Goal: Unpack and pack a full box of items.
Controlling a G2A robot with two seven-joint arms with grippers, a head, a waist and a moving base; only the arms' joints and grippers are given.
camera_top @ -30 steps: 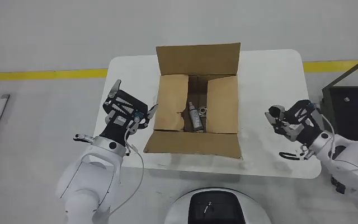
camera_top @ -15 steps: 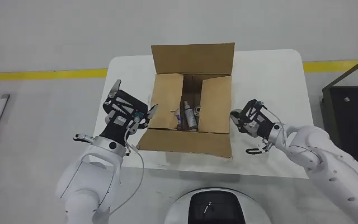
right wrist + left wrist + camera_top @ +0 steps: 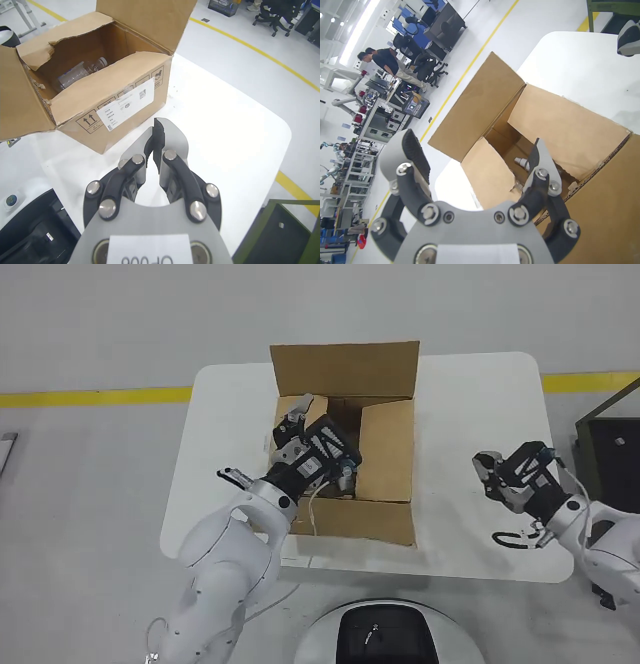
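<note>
- cardboard box [image 3: 385,459] sits mid-table on the white table [image 3: 480,394]; back flap stands up by the far edge, near flap is folded outward toward the near edge, and both side flaps lean in over the opening
- my left gripper [image 3: 322,436] hangs over the box's left side flap, right at the opening; fingers are spread wide with nothing between them
- on that arm's wrist cam I can see a small bottle with a white top [image 3: 522,162] lying on the box floor
- the right wrist cam picks up a clear plastic bottle [image 3: 77,72] lying on its side in there too
- right gripper [image 3: 490,471] hovers above the table toward the near right corner, well apart from the box; fingers are pressed together and it's holding nothing
- white label [image 3: 126,106] is stuck on the box wall facing that gripper
- dark green-framed cabinet [image 3: 605,449] stands just off the table's right edge; yellow floor line [image 3: 95,395] runs past the far edge
</note>
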